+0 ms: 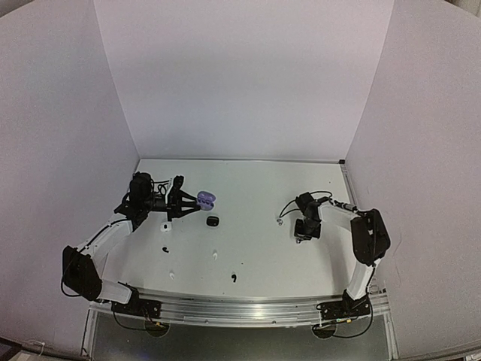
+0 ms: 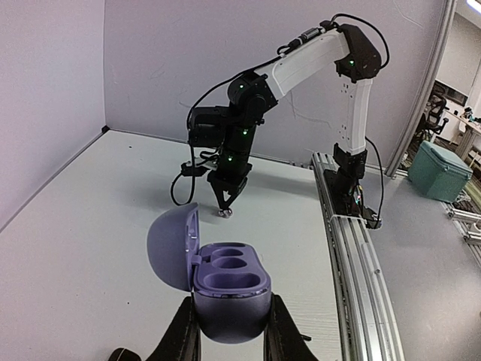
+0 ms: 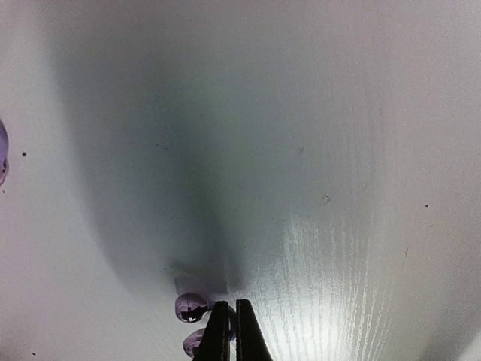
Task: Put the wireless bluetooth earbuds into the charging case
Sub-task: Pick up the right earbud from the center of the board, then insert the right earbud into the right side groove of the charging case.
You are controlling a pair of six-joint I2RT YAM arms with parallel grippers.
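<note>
My left gripper (image 1: 192, 201) is shut on the open purple charging case (image 1: 206, 199) and holds it above the table. In the left wrist view the case (image 2: 231, 280) sits between the fingers with its lid up and its wells empty. My right gripper (image 1: 301, 234) points down at the table. In the right wrist view its fingertips (image 3: 231, 308) are almost together. Two shiny silvery-purple earbuds (image 3: 191, 306) lie against its left finger. I cannot tell whether one is pinched. The left wrist view shows a bud (image 2: 224, 214) under the right gripper's tips.
A black case (image 1: 213, 221) and a white case (image 1: 166, 226) lie on the table near the left gripper. Black buds (image 1: 164, 249) (image 1: 234, 278) and white buds (image 1: 215, 255) (image 1: 171, 275) lie nearer the front edge. White walls enclose three sides.
</note>
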